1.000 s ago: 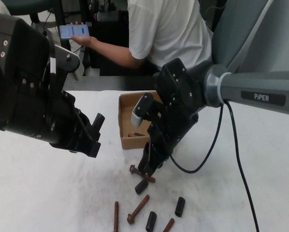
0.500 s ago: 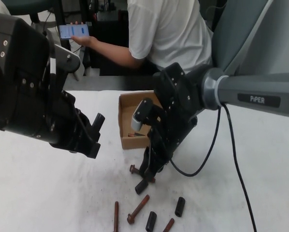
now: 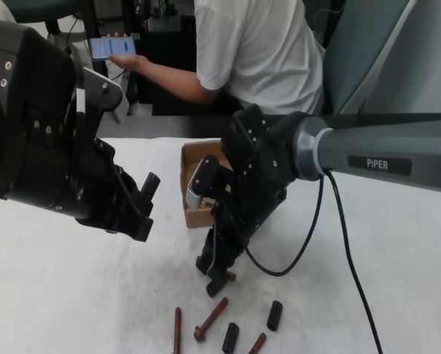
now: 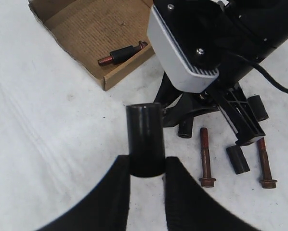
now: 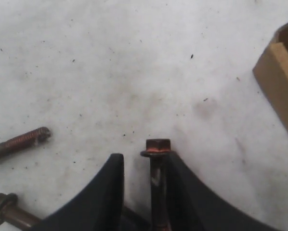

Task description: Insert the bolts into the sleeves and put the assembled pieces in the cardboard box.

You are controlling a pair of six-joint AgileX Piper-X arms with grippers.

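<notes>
Grip status: left gripper point(image 4: 146, 164) clamps black cylindrical sleeve point(image 4: 145, 134); right gripper point(image 5: 144, 160), fingers apart, straddles rusty brown flanged bolt point(image 5: 158, 166).

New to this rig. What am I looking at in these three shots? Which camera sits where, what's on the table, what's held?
Two robot arms work at a white bench, each ending in a two-finger gripper. The wide picture comes from a camera behind the arms, looking forward and down. The other two come from a camera on each arm's wrist, so the dark prongs in them are that arm's own fingers. The left gripper is shut on a black sleeve, held off the bench. The right gripper is down at the bench, fingers either side of a rusty bolt, with a gap on one side, so not clamped. Loose bolts and sleeves lie nearby. The cardboard box holds one assembled piece.
</notes>
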